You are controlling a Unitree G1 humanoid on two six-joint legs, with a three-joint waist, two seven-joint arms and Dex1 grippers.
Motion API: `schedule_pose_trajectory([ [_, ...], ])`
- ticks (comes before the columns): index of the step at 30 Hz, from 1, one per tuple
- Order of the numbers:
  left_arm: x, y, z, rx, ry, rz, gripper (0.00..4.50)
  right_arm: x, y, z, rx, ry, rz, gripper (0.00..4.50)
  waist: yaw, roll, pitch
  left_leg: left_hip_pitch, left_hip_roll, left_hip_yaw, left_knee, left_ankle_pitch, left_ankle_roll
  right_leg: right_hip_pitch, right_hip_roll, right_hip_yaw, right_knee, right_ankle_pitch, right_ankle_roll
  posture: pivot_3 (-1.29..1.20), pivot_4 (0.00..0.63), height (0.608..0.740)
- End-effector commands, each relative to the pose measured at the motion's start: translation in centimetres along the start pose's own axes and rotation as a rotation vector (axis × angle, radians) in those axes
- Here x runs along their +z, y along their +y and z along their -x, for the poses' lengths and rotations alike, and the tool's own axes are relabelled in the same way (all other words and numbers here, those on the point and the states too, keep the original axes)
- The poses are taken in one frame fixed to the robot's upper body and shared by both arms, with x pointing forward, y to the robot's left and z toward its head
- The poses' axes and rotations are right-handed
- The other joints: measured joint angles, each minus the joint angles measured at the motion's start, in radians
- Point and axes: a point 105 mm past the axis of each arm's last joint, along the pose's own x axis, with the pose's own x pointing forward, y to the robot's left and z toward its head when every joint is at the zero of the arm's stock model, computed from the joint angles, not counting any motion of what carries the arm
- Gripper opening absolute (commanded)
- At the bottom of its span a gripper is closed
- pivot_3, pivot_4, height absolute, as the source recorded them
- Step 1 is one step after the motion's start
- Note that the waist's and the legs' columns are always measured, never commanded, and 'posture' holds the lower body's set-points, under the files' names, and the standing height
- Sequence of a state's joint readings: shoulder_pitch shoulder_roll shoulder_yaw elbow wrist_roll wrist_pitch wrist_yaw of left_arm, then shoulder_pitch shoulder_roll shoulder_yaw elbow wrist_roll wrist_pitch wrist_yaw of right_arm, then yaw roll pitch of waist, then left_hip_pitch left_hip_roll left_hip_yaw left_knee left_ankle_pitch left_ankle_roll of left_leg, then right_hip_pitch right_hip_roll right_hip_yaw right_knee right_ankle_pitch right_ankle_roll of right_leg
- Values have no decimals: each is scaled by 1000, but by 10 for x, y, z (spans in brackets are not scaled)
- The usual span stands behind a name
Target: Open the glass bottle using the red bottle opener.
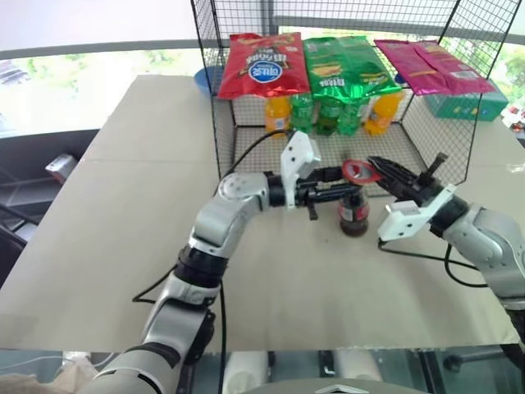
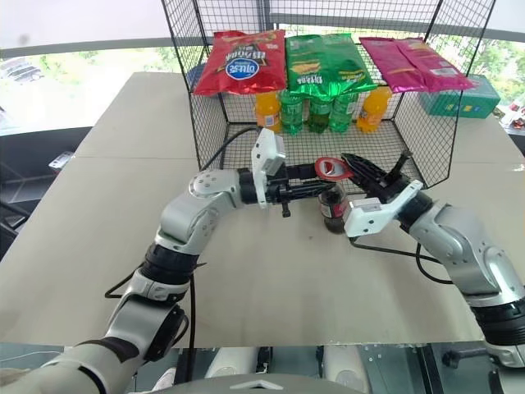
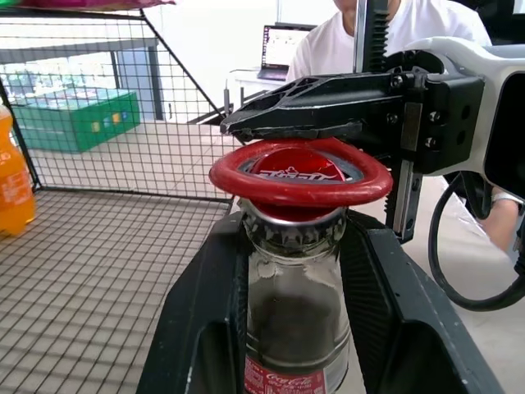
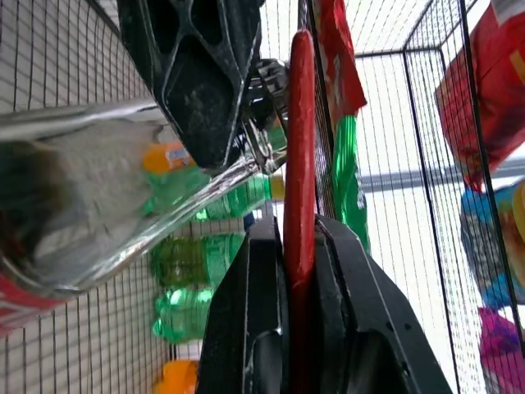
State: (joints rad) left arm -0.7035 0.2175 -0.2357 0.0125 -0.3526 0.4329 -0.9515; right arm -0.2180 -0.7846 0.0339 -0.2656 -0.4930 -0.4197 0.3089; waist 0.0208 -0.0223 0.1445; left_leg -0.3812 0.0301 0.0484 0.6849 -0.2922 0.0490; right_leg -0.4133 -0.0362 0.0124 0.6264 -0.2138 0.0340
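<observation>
The glass bottle [image 1: 354, 218] stands upright on the table [image 1: 115, 246] just in front of a wire cage. It holds dark drink and has a red label. My left gripper [image 1: 348, 194] reaches in from the left and is shut on its neck, with one black finger [image 3: 205, 312] on each side of the glass [image 3: 295, 328]. The red bottle opener [image 1: 358, 171] lies level with its ring [image 3: 299, 176] around the red cap. My right gripper [image 1: 374, 167] comes from the right, shut on the opener's handle [image 4: 300, 205].
The wire cage [image 1: 426, 131] stands right behind the bottle. Snack bags [image 1: 264, 66] lie on its top, and orange and green plastic bottles [image 1: 328, 111] stand inside. A green box [image 1: 467, 105] sits at the back right. A person in a white shirt [image 3: 426, 25] shows beyond.
</observation>
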Motion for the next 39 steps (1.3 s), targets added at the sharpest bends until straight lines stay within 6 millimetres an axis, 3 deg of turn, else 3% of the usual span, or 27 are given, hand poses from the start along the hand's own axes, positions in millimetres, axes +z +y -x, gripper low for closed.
schedule_pose_trajectory([
  [1, 8, -2, -12, -28, -7, -64, 1158, -17, 12, 14, 88, 80, 7, 0, 0, 0, 0, 0, 0, 0, 0, 0, 0, 0, 0, 1, 0, 0, 0, 0, 150, 740],
  [7, 2, -3, -25, -53, 24, -70, 1158, -21, 19, 25, 94, 125, -35, 0, 1, 0, 0, 0, -1, 0, 0, 0, 0, 0, 0, 1, 0, 0, 0, 0, 150, 740],
  [22, -12, -6, -33, -92, 74, -70, 1158, -21, 42, 50, 153, 188, -82, 0, 9, 1, -1, 1, -2, -1, 0, 0, 0, 2, -1, 1, 0, 0, 0, 0, 150, 740],
  [30, -21, -8, -37, -109, 103, -63, 1158, -28, 43, 61, 241, 201, 6, 0, 20, 1, -2, 2, -2, 0, 1, 0, 0, 3, -1, 0, 0, 0, 0, 0, 150, 740],
  [39, -27, -10, -38, -126, 120, -59, 1158, -32, 27, 64, 317, 203, 91, 0, 21, 0, -3, 1, -5, -1, 2, 0, 1, 5, -3, 0, -1, -1, 1, 0, 150, 740],
])
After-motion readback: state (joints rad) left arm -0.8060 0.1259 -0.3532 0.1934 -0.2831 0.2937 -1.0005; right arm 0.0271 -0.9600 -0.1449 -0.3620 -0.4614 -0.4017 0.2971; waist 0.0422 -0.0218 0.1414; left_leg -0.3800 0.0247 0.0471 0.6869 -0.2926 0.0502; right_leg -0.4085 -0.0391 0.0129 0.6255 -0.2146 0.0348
